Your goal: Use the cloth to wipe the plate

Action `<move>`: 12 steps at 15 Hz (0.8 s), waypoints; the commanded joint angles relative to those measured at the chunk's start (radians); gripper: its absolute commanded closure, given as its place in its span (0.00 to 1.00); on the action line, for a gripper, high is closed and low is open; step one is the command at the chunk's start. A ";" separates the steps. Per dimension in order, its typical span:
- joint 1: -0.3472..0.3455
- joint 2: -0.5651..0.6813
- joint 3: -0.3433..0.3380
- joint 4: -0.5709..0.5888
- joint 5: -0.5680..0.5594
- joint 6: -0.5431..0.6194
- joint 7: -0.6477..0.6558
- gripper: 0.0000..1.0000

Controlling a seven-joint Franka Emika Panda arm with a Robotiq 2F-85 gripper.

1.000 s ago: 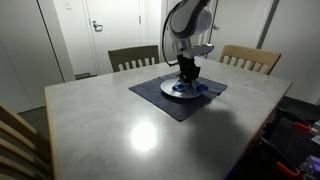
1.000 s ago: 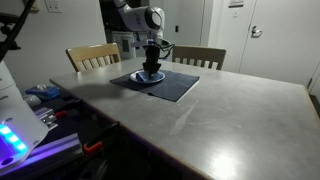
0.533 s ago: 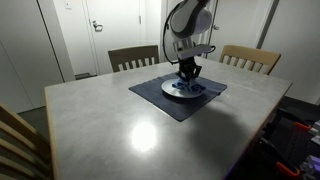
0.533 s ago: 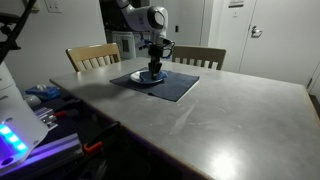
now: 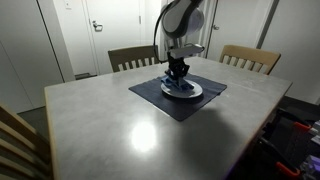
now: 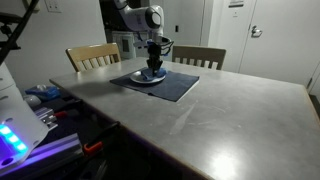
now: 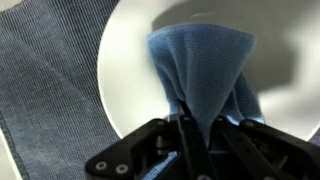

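A round white plate (image 5: 196, 90) lies on a dark blue-grey placemat (image 5: 160, 103) at the far side of the table. My gripper (image 5: 177, 76) stands upright over it, shut on the blue cloth (image 5: 175, 86), whose lower end rests on the plate. The wrist view shows the cloth (image 7: 205, 60) pinched between my black fingers (image 7: 186, 135) and spreading out onto the plate (image 7: 125, 70), next to the placemat (image 7: 50, 80). An exterior view from another side has the gripper (image 6: 153, 67) above the plate (image 6: 140, 78) on the placemat (image 6: 172, 89).
The grey table (image 5: 110, 125) is wide and bare around the placemat. Two wooden chairs (image 5: 133, 57) (image 5: 250, 58) stand behind it, and another chair back (image 5: 20, 140) is at the near corner. Equipment with lit parts (image 6: 20, 125) sits beside the table.
My gripper has slid the held cloth sideways across the plate, from its middle toward one rim. The plate and the placemat have stayed in place.
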 commanded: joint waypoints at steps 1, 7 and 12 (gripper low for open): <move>-0.012 0.064 0.058 0.060 0.014 -0.024 -0.162 0.97; 0.004 0.073 0.086 0.071 -0.044 -0.151 -0.358 0.97; 0.022 0.077 0.083 0.045 -0.125 -0.222 -0.412 0.97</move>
